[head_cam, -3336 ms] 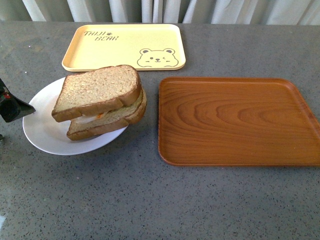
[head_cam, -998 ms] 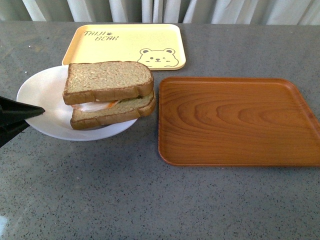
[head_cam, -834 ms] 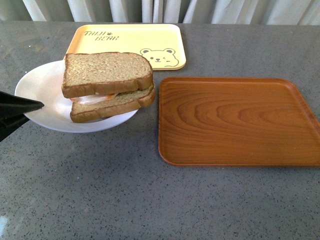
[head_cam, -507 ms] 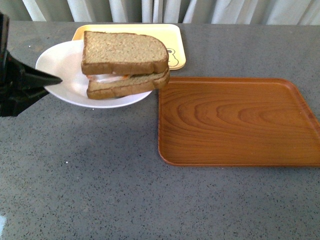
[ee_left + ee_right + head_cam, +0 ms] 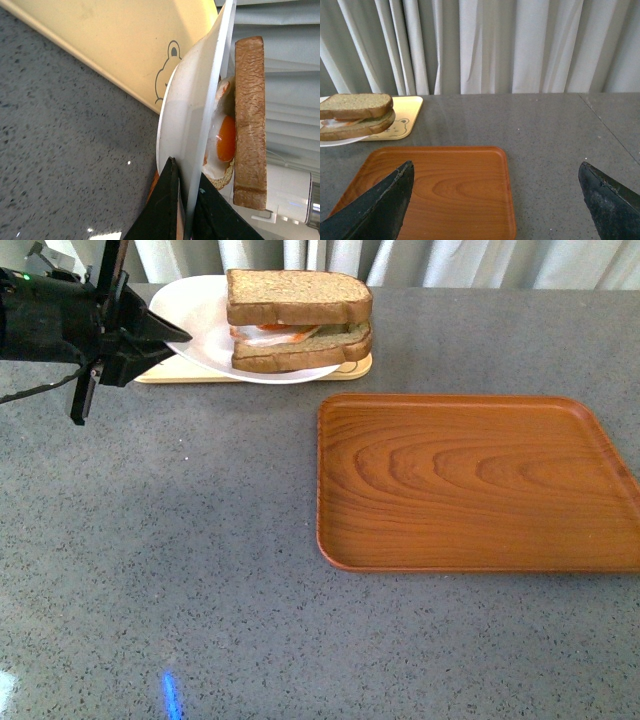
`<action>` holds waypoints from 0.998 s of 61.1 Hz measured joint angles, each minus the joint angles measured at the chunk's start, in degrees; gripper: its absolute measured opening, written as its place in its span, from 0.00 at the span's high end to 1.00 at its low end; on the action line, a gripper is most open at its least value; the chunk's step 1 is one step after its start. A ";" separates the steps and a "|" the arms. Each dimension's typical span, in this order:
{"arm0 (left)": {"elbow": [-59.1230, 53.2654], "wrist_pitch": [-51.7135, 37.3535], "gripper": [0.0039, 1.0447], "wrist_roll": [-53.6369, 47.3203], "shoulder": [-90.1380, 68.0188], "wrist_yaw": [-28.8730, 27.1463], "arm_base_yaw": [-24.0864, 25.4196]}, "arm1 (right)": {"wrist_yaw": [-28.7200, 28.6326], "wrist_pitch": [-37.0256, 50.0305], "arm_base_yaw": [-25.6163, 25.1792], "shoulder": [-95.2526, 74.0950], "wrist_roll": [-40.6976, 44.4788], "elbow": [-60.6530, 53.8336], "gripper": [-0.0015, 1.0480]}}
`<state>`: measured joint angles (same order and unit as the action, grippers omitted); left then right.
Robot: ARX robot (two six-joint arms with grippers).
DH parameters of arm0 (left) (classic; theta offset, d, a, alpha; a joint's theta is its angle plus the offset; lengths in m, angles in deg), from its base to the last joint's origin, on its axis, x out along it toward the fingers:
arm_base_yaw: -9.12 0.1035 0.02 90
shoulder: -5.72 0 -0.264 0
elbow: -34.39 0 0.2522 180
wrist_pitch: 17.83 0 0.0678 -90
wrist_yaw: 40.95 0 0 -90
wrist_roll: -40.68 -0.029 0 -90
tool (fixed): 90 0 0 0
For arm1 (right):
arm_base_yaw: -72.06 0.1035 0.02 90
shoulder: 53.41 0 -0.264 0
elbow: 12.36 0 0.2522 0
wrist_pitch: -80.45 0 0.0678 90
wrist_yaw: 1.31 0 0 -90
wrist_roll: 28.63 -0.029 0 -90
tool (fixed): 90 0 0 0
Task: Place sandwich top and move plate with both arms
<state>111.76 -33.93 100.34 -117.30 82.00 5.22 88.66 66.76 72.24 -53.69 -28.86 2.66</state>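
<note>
Left gripper [image 5: 178, 335] pinches plate [image 5: 195, 305] rim, above yellow tray [image 5: 125, 40]; right gripper [image 5: 495, 167] wide, empty. One-sided hold: plate may tilt, sandwich top [image 5: 298, 295] sliding off.

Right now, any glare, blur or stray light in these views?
Front view: a blue light streak on the table, otherwise sharp. Left wrist view: white glints on the table near the plate. Right wrist view: even light, the right end effector nearly black.
</note>
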 joint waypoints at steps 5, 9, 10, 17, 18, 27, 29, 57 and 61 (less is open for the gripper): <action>3.56 1.31 0.98 0.00 -2.43 -0.02 -0.39 | 0.02 0.00 0.00 0.00 0.00 0.00 0.09; 6.34 2.56 0.98 -0.13 -4.44 -0.13 -0.59 | 0.00 0.00 0.00 0.00 0.00 0.00 0.09; 6.84 2.78 0.98 -0.20 -4.81 -0.11 -0.61 | 0.00 0.00 0.00 0.00 0.00 0.00 0.09; 11.93 5.29 0.98 -0.70 -8.33 -0.17 -0.83 | 0.00 0.00 0.00 0.00 0.00 0.00 0.09; 12.39 5.46 0.98 -0.72 -8.61 -0.17 -0.85 | 0.00 0.00 0.00 0.00 0.00 0.00 0.09; 18.45 7.63 0.98 -1.27 -12.28 -0.24 -0.90 | 0.02 0.00 0.00 0.00 0.00 0.00 0.09; 19.23 7.91 0.98 -1.31 -12.63 -0.24 -0.90 | 0.00 0.00 0.00 0.00 0.00 0.00 0.09; 30.34 13.00 0.98 -1.95 -19.65 0.13 -0.63 | 0.00 0.00 0.00 0.00 0.00 0.00 0.09; 31.52 13.77 0.98 -2.34 -20.39 0.31 -0.50 | 0.00 0.00 0.00 0.00 0.00 0.00 0.09</action>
<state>143.28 -20.16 98.00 -137.69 82.30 4.72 88.66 66.76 72.24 -53.69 -28.86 2.66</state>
